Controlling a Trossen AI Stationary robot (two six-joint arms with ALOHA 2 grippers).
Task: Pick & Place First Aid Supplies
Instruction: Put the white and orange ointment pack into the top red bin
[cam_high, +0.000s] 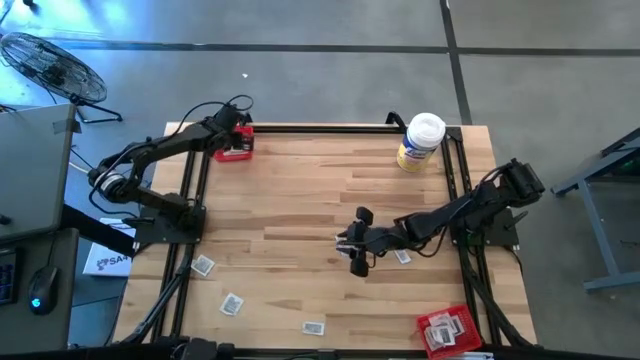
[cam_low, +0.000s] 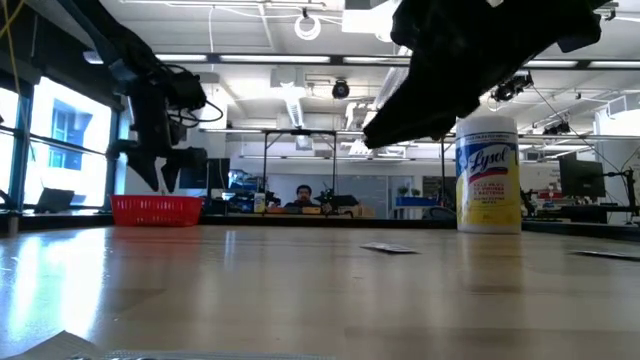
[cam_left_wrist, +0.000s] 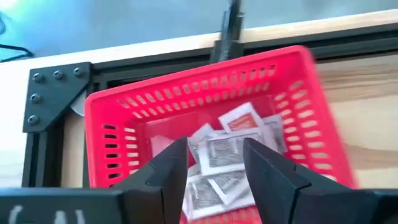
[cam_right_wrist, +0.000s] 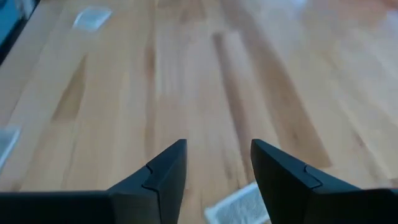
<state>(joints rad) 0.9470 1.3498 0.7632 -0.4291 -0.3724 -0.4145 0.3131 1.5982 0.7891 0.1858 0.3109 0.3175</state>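
Left hand (cam_left_wrist: 214, 171) | you are hovering it, fingers spread, over the far-left red basket (cam_left_wrist: 106, 118) of packets (cam_left_wrist: 217, 152) | right hand (cam_right_wrist: 217, 165) | you are lowering it, spread, mid-table toward a loose packet (cam_right_wrist: 239, 208).

The one clear word is "Lysol", in dark blue script on the yellow label of the white-lidded tub (cam_low: 488, 175) standing near a far corner of the surface. The small print under it, and the dark print on the packets (cam_left_wrist: 219, 154), cannot be read.
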